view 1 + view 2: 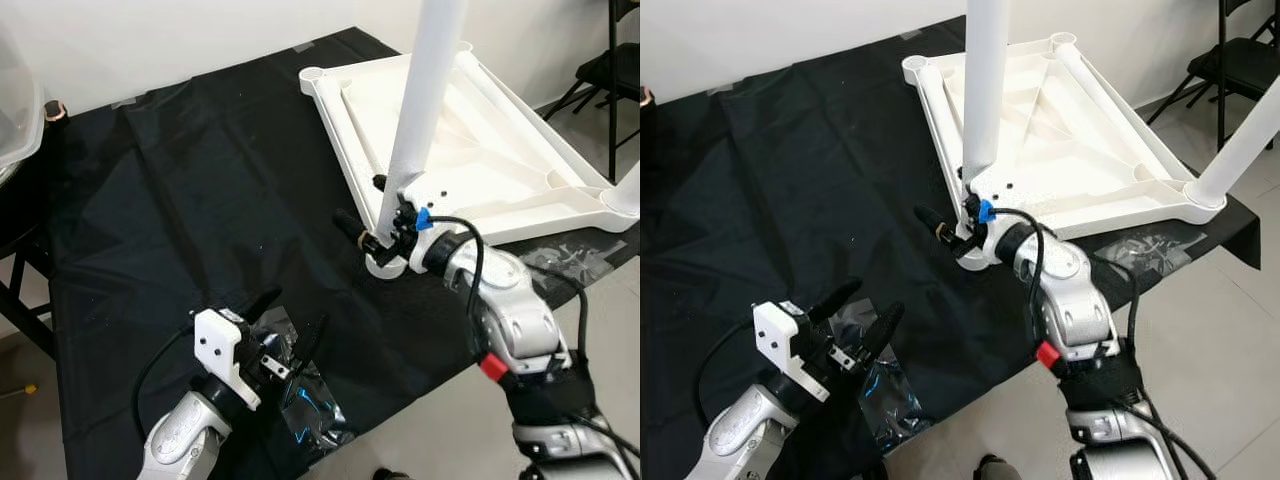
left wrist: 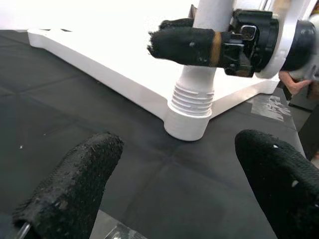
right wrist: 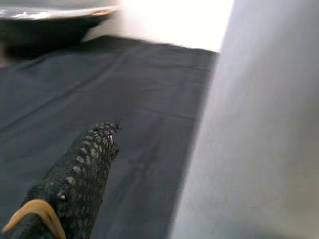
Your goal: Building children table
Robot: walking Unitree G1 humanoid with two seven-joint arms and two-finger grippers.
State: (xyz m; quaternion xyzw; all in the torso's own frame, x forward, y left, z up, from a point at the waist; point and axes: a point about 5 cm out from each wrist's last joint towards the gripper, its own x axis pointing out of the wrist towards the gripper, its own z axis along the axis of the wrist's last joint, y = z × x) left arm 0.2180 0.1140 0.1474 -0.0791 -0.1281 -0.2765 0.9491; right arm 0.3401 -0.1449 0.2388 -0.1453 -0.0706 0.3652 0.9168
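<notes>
Centre of the frame in the head views, my right claw [image 1: 378, 232] is open round the base of the white table leg [image 1: 425, 100], right above its threaded end, which sits in the corner socket [image 2: 185, 121] of the upside-down white tabletop [image 1: 470, 160]. The tabletop lies across the upper right of the frame on the black-covered surface [image 1: 180, 200], and another leg [image 1: 1245, 140] already stands in the corner at the right edge.

My read on handling: the leg looks like hollow moulded plastic, so light and stiff, but smooth and probably slippery when twisted. Gripping low near the threads seems right, since it gives less wobble than grabbing high up. The tabletop looks light too, so it might slide on the cloth while I turn the leg.

My left claw [image 1: 290, 335] hovers at the lower left with fingers spread wide, holding nothing, just above a crinkly clear plastic bag [image 1: 310, 405].
</notes>
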